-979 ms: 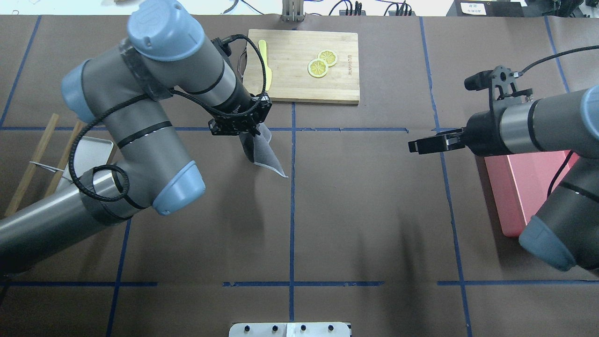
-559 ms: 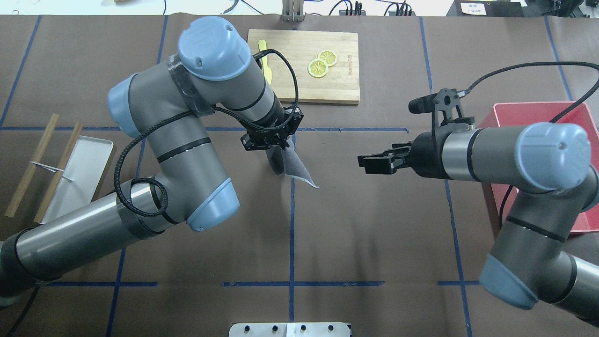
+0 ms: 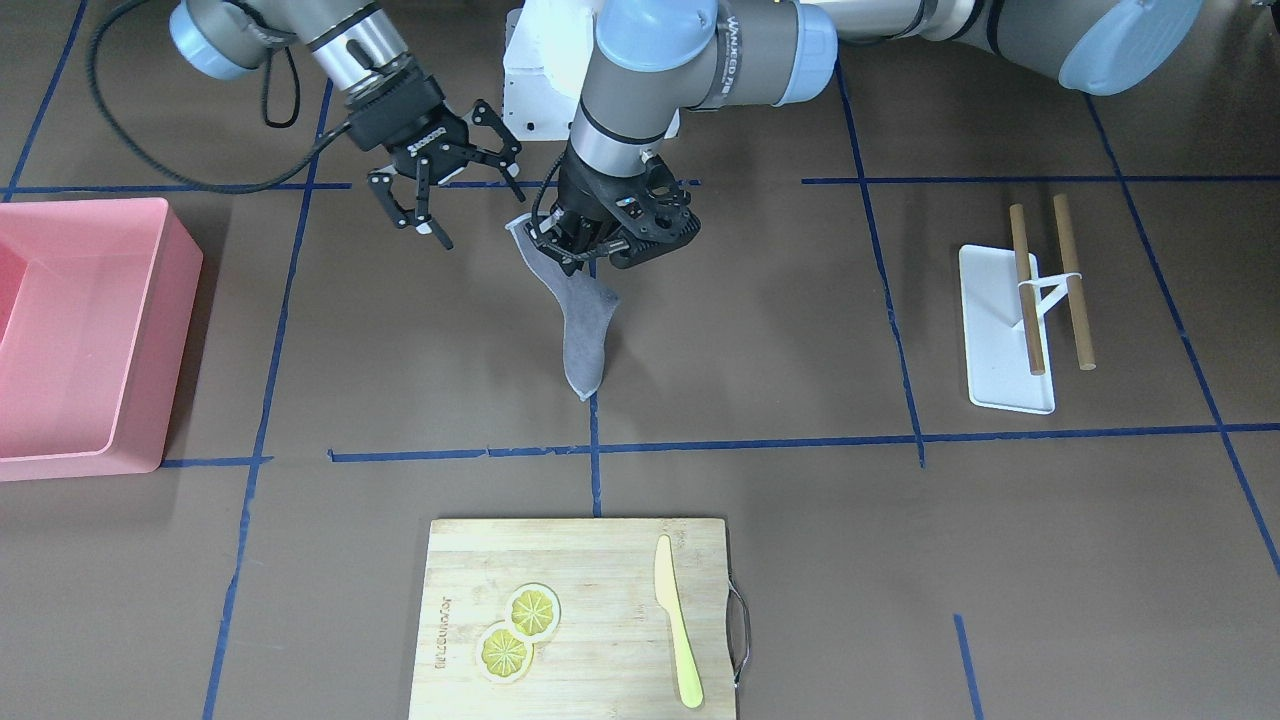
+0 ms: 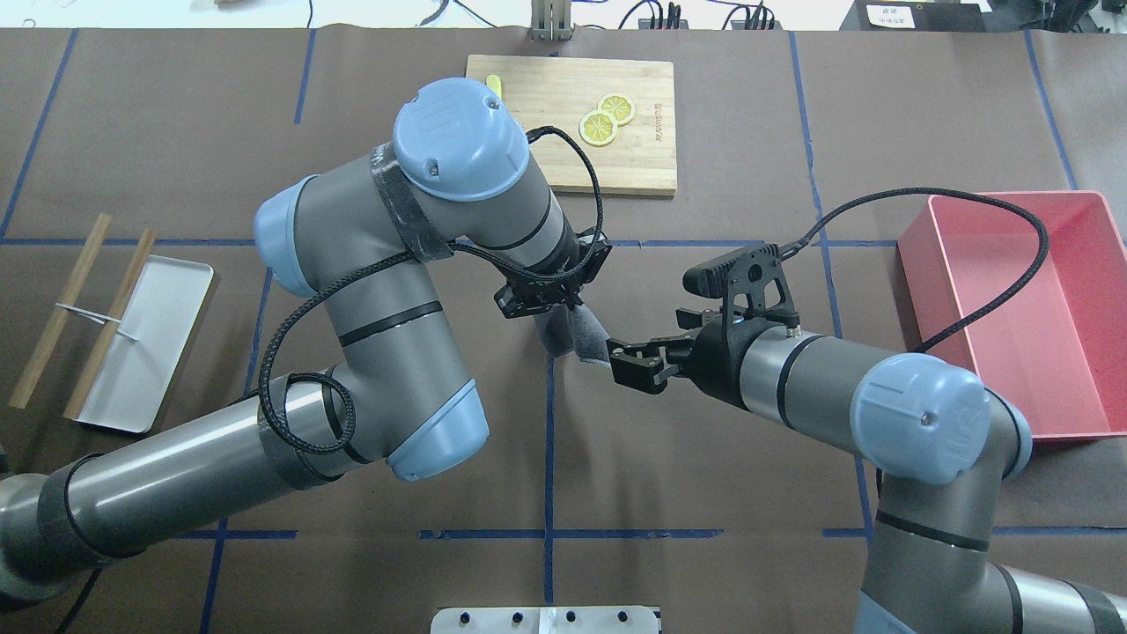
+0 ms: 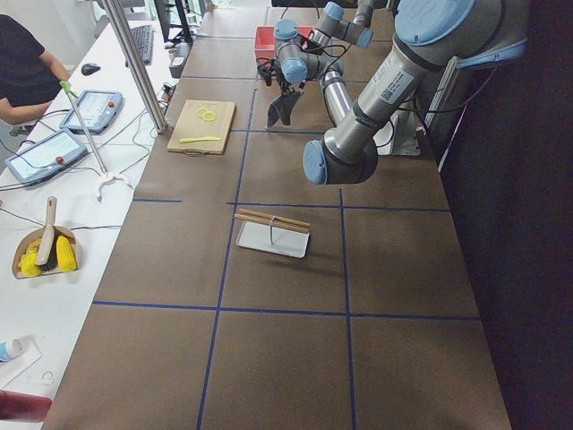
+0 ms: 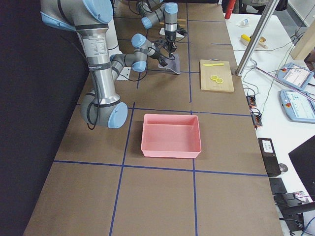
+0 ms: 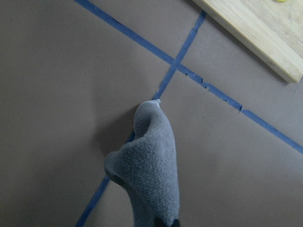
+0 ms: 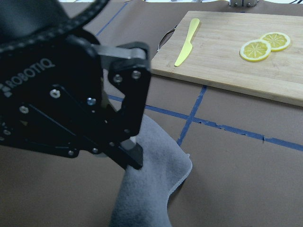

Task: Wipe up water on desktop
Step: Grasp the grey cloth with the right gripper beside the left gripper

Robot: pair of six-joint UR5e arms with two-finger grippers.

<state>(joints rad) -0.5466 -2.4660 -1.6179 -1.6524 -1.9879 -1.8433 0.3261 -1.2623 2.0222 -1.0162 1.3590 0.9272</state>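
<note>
Since a second ago, brought the left tool and its grey cloth away from the cutting board to the centre tape crossing. Also swung the right tool in from the pink bin's side to just beside the cloth.

Nearest the robot: right tool spread wide, empty, aimed at the cloth's upper part. Just beyond: left tool clamped on the cloth's top, the rest hanging down, tip at or just above the dark tabletop; hard to tell which. Farther off: cutting board with two lemon slices and a yellow knife.

No water spot made out anywhere on the tabletop, spread wide under both arms. Judged as a two-handed regrip or spreading of the cloth before wiping.

To do it well: close on a free edge clear of the left fingers. Draw the cloth flat, lower until broad on the surface, then sweep slowly, keeping short of the board.
</note>
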